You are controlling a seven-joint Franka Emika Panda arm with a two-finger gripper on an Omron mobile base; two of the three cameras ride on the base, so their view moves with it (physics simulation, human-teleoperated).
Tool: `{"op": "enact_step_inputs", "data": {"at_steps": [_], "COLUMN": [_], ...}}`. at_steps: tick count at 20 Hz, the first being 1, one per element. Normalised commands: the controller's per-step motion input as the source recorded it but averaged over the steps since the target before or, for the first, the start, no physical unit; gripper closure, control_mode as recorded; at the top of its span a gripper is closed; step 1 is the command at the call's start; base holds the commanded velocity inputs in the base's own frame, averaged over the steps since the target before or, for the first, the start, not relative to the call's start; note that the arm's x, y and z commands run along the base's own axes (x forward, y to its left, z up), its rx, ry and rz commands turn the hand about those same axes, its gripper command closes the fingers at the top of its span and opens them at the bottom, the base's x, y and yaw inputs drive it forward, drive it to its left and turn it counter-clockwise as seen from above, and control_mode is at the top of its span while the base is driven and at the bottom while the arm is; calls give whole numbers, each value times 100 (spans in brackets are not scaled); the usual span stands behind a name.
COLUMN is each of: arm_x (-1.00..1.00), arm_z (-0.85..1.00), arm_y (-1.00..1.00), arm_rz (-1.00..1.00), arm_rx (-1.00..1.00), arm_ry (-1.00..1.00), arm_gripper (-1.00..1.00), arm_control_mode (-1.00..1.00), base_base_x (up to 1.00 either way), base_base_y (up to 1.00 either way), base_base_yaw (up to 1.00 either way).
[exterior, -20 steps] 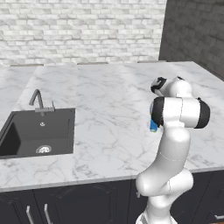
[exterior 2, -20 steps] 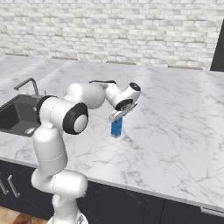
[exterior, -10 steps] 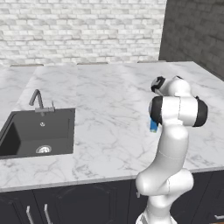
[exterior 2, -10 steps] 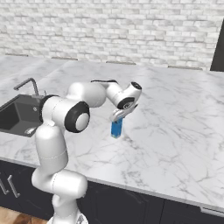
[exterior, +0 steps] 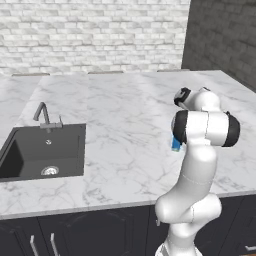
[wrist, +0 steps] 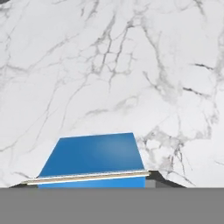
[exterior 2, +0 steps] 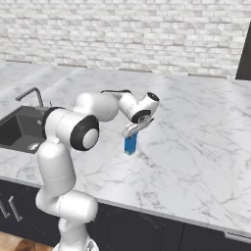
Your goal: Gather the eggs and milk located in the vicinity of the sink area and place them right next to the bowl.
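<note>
The milk (exterior 2: 130, 144) is a small blue carton standing upright on the white marble counter, right of the middle. My gripper (exterior 2: 131, 134) comes down on it from above, with the jaws closed against its two sides. In the hand view the carton's blue face (wrist: 94, 155) sits directly between my dark fingertips (wrist: 155, 177). From the left base view only a blue sliver of the milk (exterior: 176, 144) shows beside my arm. The dark grey sink (exterior: 42, 150) lies far to the left. The eggs and the bowl are out of view.
A slim faucet (exterior: 44, 114) stands at the sink's back edge. The marble counter (exterior 2: 196, 142) stretches wide to the right of the carton. A brick wall runs along the back, and the counter's front edge (exterior: 100, 205) is close to my base.
The jaws have closed in from wide open onto the sides of the milk carton. The arm and the carton have stayed in place.
</note>
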Motion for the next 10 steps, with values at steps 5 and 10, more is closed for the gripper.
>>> {"op": "enact_step_inputs", "data": {"at_steps": [5, 10], "arm_x": [-42, -82], "arm_z": [60, 91], "arm_y": [0, 0], "arm_rz": [0, 5], "arm_rx": [0, 0], "arm_ry": [-21, -23], "arm_gripper": [100, 100], "arm_control_mode": [-100, -100], "base_base_x": [0, 0], "base_base_y": [0, 0], "base_base_yaw": [0, 0]}}
